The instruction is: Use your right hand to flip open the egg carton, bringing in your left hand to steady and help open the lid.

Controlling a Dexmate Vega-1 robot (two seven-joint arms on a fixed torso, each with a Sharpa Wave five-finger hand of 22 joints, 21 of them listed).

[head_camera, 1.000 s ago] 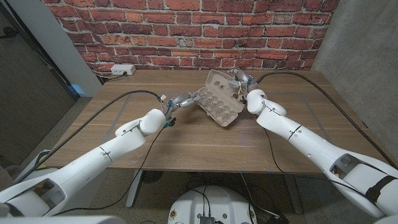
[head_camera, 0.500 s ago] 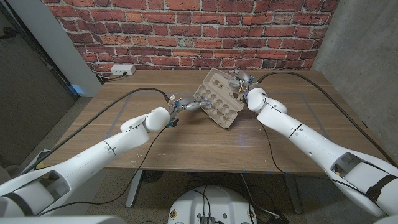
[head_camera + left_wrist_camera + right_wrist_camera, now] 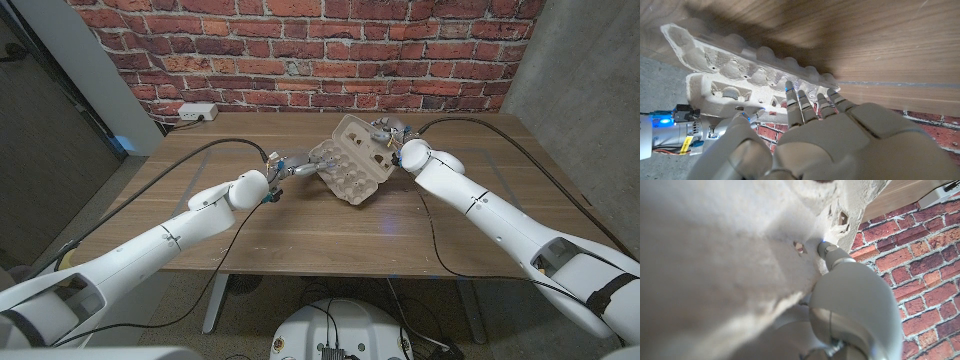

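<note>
Now one egg carton (image 3: 350, 165) of grey-beige moulded pulp is open above the far middle of the wooden table (image 3: 300, 225). Its cup tray is held above the wood with one corner pointing toward the robot, and the lid (image 3: 352, 133) is raised on the far side, tilted back toward the brick wall (image 3: 300, 45). In the left wrist view the carton (image 3: 750, 82) shows rows of rounded, empty cups, several with a small hole in the bottom, and a ragged edge along the rim; the exact cup count cannot be read.

Two robot hands are at the carton. The left hand (image 3: 298, 166) reaches in from the carton's left, and its fingertips (image 3: 790, 90) touch the rim of the cup tray, fingers straight and side by side, gripping nothing. The right hand (image 3: 385, 135) is up against the raised lid from the right; in the right wrist view a fingertip (image 3: 829, 251) presses the pulp surface (image 3: 730, 255) beside a small hole, but whether the fingers clasp the lid cannot be told.

One white power strip (image 3: 198, 112) lies at the table's far left corner. Two black cables, one (image 3: 190, 160) on the left and one (image 3: 490, 135) on the right, cross the table.
</note>
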